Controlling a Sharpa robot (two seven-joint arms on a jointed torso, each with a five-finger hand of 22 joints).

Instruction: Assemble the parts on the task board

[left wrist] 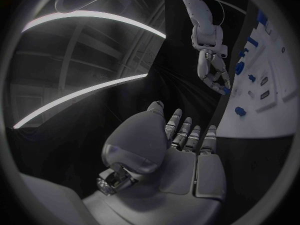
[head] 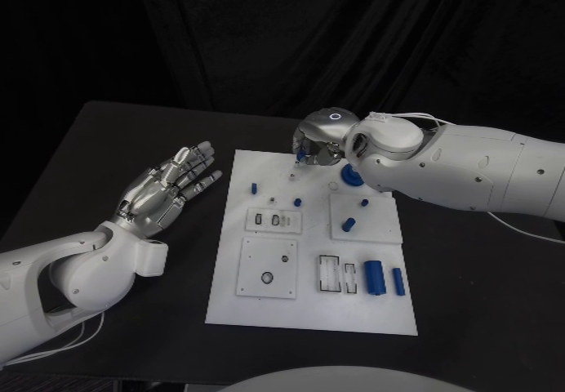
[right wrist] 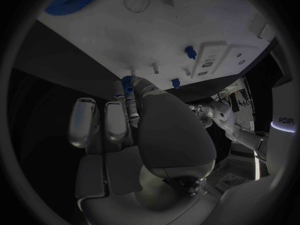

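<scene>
Over the task board (head: 309,314), right hand (head: 316,144) pinches a blue part (right wrist: 127,80).

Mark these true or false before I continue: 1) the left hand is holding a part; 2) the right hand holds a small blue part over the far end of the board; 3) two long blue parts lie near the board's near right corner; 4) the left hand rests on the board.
1) False. The left hand is open with its fingers spread and holds nothing.
2) True. The right hand pinches a small blue gear above the far end of the task board.
3) True. The two long blue parts lie there side by side.
4) False. The left hand is beside the board, off its left edge.
</scene>
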